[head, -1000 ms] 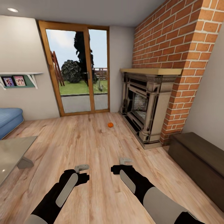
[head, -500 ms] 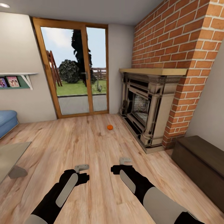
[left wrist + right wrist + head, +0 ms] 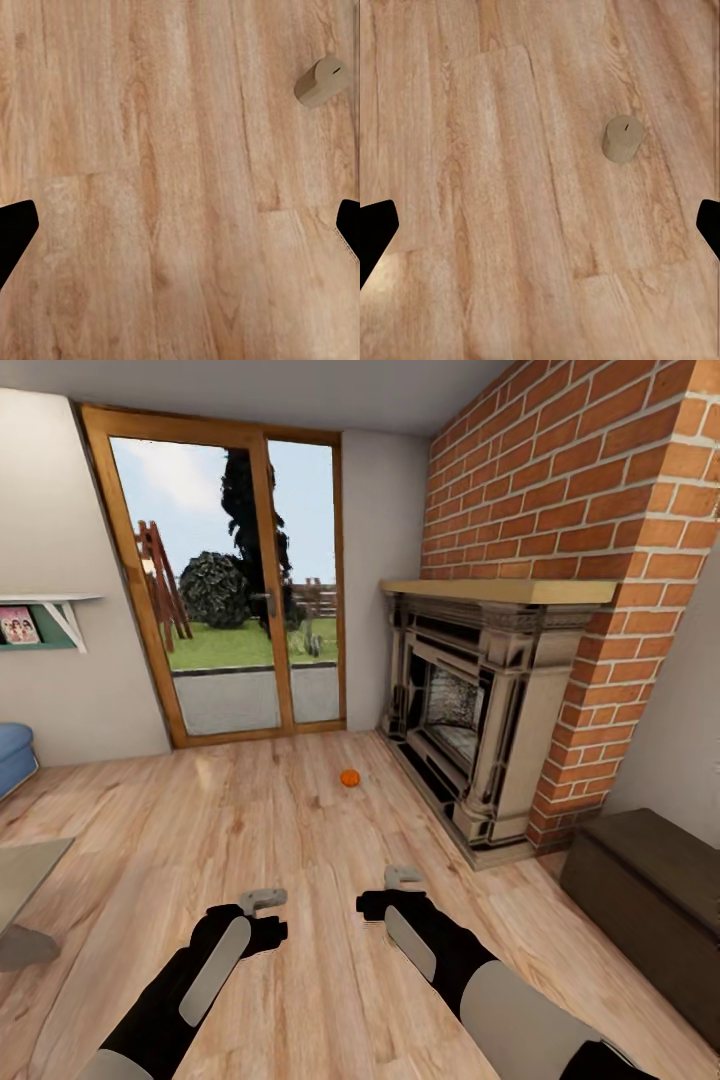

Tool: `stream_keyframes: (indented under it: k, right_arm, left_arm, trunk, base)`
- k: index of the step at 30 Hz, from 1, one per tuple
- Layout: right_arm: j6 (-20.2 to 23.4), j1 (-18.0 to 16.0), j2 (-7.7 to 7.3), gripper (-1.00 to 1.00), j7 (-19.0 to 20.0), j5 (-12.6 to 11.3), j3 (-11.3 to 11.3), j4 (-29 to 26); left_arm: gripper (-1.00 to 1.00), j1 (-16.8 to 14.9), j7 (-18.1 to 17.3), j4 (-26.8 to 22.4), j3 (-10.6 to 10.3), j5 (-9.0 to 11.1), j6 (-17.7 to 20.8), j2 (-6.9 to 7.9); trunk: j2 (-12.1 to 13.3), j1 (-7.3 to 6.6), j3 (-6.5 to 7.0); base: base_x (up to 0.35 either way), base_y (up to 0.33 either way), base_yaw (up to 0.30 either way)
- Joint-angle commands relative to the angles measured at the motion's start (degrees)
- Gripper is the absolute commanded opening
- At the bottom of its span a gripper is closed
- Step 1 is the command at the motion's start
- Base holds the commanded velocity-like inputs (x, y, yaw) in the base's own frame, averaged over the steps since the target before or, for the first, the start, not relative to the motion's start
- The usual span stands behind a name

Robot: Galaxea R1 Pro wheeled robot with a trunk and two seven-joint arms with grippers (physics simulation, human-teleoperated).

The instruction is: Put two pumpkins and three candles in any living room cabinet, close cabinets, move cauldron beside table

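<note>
Head view: wood-plank floor point(image 3: 300, 840); one pumpkin point(image 3: 349, 778), small and orange, lies on it at about 12 o'clock from the two arms, well apart from them and near the hearth of the fireplace point(image 3: 470, 710), which is set in a red brick chimney wall point(image 3: 600, 490). Glazed wooden door point(image 3: 235, 580) at 11 o'clock; dark-brown cabinet point(image 3: 650, 890) at 3 o'clock against the right wall, fronts shut as far as can be seen. Corner of a table point(image 3: 25, 870) at 9 o'clock; blue sofa edge point(image 3: 12, 755) behind it; wall shelf with a photo point(image 3: 35, 622) above. Left gripper point(image 3: 262, 901) and right gripper point(image 3: 403, 877) hang over bare floor, holding nothing. Left wrist view: black fingers point(image 3: 15, 232) spread wide, released; a pale beige candle point(image 3: 321, 80) lies on the floor. Right wrist view: fingers point(image 3: 376, 229) likewise released; a beige candle point(image 3: 623, 139) stands upright on the floor.
</note>
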Motion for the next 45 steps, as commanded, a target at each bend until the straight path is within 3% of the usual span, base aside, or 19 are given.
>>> stream_keyframes:
  k: [1, 37, 45]
  right_arm:
    - [0.1, -0.1, 0.0, 1.0, -0.5, -0.4, 0.2, 0.0]
    - [-0.2, -0.1, 0.0, 1.0, -0.5, -0.4, 0.2, 0.0]
    - [-0.2, -0.1, 0.0, 1.0, -0.5, -0.4, 0.3, 0.0]
  left_arm:
    - [1.0, 0.0, 0.6, -0.1, -0.2, 0.6, 0.0, 0.07]
    - [1.0, 0.0, 0.6, -0.1, -0.2, 0.5, 0.0, 0.07]
    - [1.0, 0.0, 0.6, -0.1, -0.2, 0.5, 0.0, 0.07]
  trunk:
    - [0.0, 0.03, -0.07]
    - [0.0, 0.03, -0.07]
    - [0.0, 0.03, -0.07]
  base:
    - [0.31, 0.0, -0.196]
    - [0.308, 0.0, -0.01]
    - [0.297, 0.0, -0.189]
